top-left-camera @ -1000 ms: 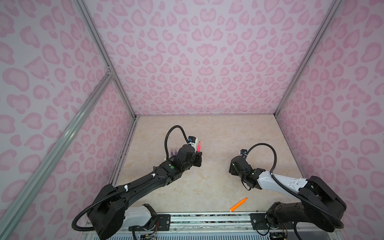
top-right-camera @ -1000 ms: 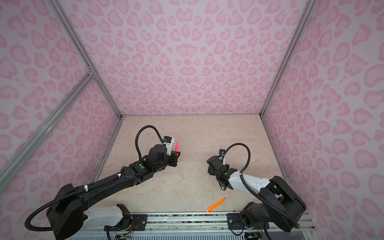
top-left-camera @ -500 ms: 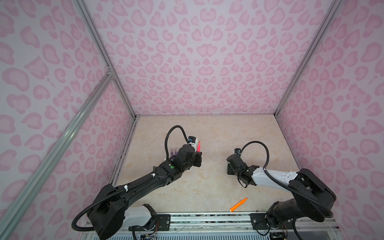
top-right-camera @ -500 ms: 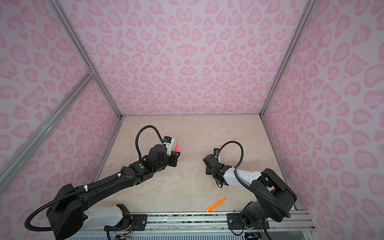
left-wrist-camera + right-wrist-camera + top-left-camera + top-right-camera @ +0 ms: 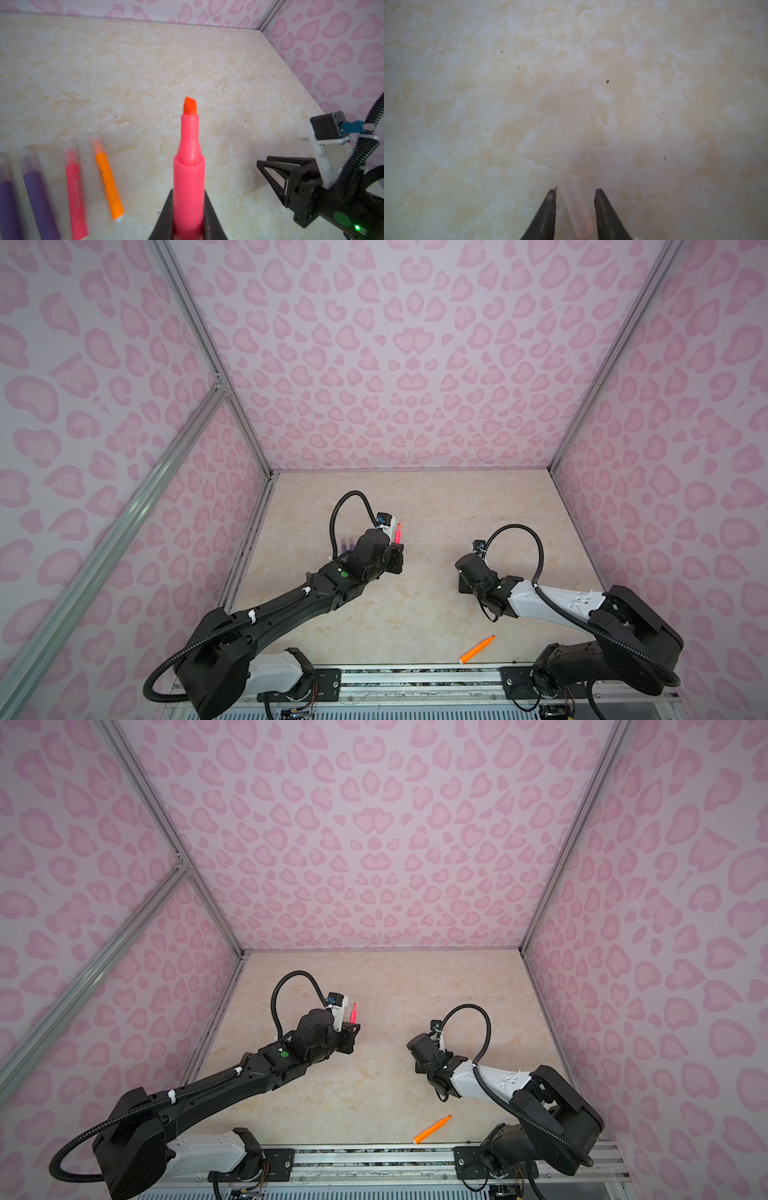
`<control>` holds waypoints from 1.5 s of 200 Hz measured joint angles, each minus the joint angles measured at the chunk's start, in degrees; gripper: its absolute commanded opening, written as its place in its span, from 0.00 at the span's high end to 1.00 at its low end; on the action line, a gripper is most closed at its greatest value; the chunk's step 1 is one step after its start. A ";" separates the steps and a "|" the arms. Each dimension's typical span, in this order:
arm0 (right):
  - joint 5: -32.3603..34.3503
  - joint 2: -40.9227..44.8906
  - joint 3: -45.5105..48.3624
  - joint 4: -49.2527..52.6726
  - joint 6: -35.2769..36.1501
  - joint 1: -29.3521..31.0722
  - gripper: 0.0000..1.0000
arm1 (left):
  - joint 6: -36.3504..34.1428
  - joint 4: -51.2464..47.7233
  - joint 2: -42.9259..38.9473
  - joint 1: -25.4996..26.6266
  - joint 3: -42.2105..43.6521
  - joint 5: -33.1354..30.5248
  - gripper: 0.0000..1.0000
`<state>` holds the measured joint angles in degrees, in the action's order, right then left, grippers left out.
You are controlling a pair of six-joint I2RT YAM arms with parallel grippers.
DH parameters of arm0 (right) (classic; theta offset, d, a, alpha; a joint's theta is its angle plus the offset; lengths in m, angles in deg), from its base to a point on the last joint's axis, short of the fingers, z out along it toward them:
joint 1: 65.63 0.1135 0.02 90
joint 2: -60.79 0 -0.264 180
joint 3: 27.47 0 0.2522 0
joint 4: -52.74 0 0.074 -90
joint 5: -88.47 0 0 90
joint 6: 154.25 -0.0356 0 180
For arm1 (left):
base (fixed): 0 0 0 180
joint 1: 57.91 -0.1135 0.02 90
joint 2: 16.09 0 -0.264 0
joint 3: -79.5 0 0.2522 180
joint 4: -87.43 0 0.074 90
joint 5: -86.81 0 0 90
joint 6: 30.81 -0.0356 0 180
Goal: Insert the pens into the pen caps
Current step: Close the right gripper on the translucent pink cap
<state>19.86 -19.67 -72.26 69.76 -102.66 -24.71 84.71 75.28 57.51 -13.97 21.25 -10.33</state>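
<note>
My left gripper is shut on a pink-red pen and holds it upright, with the bare chisel tip pointing away; both top views show the pen above the table. My right gripper is low over the table, its jaws narrowed around a clear pen cap. The cap lies tilted between them with a gap on each side. Both top views show that gripper right of centre. An uncapped orange pen lies near the front edge.
In the left wrist view, two purple pens, a pink-red pen and an orange pen lie in a row beside the left arm, with faint clear caps over their tips. Patterned walls enclose the beige table.
My right gripper moved slightly left and its jaws narrowed around the cap. The left arm and its pen have not moved.
</note>
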 measured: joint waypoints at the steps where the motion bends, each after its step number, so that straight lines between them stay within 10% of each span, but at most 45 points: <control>1: 0.00 -0.04 0.00 0.00 0.00 0.00 0.66 | 0.00 0.00 0.00 0.00 0.00 0.00 0.97; 300: 0.24 -5.42 -1.14 -0.13 -1.07 1.51 0.79 | 0.00 -0.70 -2.40 0.04 0.02 -0.37 0.97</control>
<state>20.10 -25.10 -73.40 69.63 -103.73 -23.20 84.71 74.58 55.11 -13.92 21.28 -10.70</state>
